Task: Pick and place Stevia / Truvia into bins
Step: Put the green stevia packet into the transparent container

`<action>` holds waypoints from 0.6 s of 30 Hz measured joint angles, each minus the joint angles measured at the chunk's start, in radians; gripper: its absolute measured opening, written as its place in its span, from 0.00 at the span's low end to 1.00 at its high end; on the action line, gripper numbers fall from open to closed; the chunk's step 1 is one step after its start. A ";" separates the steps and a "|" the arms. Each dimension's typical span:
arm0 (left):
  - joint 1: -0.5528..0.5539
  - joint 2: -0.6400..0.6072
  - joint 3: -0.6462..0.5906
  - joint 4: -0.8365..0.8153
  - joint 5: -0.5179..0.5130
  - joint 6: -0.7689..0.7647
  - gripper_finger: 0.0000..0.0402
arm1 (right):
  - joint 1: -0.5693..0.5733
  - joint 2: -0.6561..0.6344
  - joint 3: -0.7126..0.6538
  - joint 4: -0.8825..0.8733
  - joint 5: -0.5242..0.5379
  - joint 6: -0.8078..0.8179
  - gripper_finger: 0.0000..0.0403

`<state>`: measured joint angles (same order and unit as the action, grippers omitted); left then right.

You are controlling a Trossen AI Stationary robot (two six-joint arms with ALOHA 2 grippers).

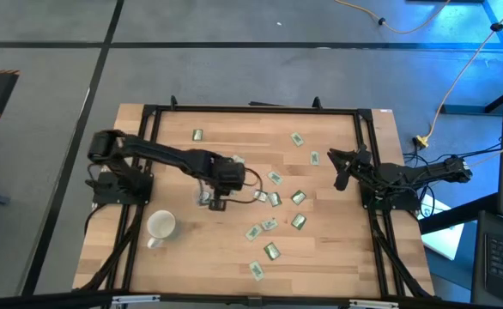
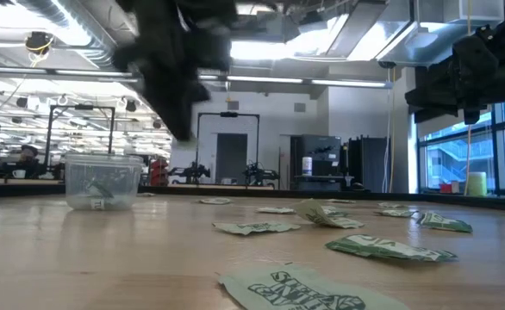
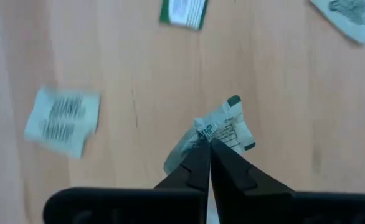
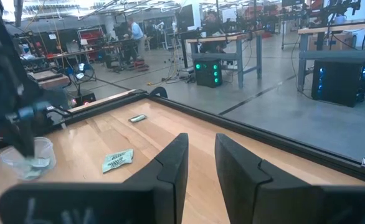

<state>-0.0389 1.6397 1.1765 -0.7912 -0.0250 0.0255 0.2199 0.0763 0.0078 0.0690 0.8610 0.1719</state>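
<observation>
Several green-and-white Stevia sachets [image 1: 274,198] lie flat on the wooden table, mostly right of centre and toward the near edge. The clear cup [image 2: 102,181] stands left of centre with a few sachets inside, and also shows in the right wrist view [image 4: 28,159]. My left gripper [image 3: 209,144] hangs above the table close to the cup, shut on one crumpled sachet [image 3: 229,124]. My right gripper [image 4: 200,163] waits at the table's right side, open and level, with nothing between its fingers. My left gripper pinches the crumpled sachet by one edge [image 3: 202,132] between its two fingertips. The fingers come from above, pointing steeply down. The sachet sticks out past the tips, bent, and is lifted clear of the table.
A white mug [image 1: 160,226] with a handle stands near the left front, just short of the cup. A black frame [image 1: 251,110] runs along the table's edges. Loose sachets lie close below my left gripper [image 3: 63,120]. People and benches show in the room beyond.
</observation>
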 joint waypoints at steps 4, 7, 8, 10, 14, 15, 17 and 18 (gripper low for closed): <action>-0.017 -0.060 -0.011 -0.143 0.001 -0.127 0.01 | 0.000 0.000 0.000 0.001 0.000 0.002 0.21; -0.032 -0.089 -0.046 -0.162 0.002 -0.186 0.01 | 0.000 0.000 0.000 0.001 0.000 0.003 0.21; -0.036 -0.090 -0.059 -0.163 0.007 -0.198 0.01 | 0.000 0.000 0.000 0.000 0.000 0.003 0.21; -0.043 -0.085 -0.077 -0.178 0.029 -0.216 0.01 | 0.000 0.000 0.000 0.000 0.000 0.003 0.21; -0.054 -0.087 -0.113 -0.172 0.045 -0.248 0.01 | 0.000 0.000 0.000 0.000 0.000 0.003 0.21; -0.054 -0.087 -0.123 -0.174 0.045 -0.251 0.01 | 0.000 0.000 0.000 0.000 0.000 0.003 0.21; -0.053 -0.087 -0.139 -0.171 0.038 -0.252 0.01 | 0.000 0.000 0.000 0.000 0.000 0.003 0.21; -0.053 -0.087 -0.144 -0.171 0.027 -0.258 0.02 | 0.000 0.000 0.000 0.000 0.000 0.003 0.21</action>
<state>-0.0917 1.5528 1.0329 -0.9623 0.0022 -0.2328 0.2203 0.0764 0.0078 0.0692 0.8608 0.1749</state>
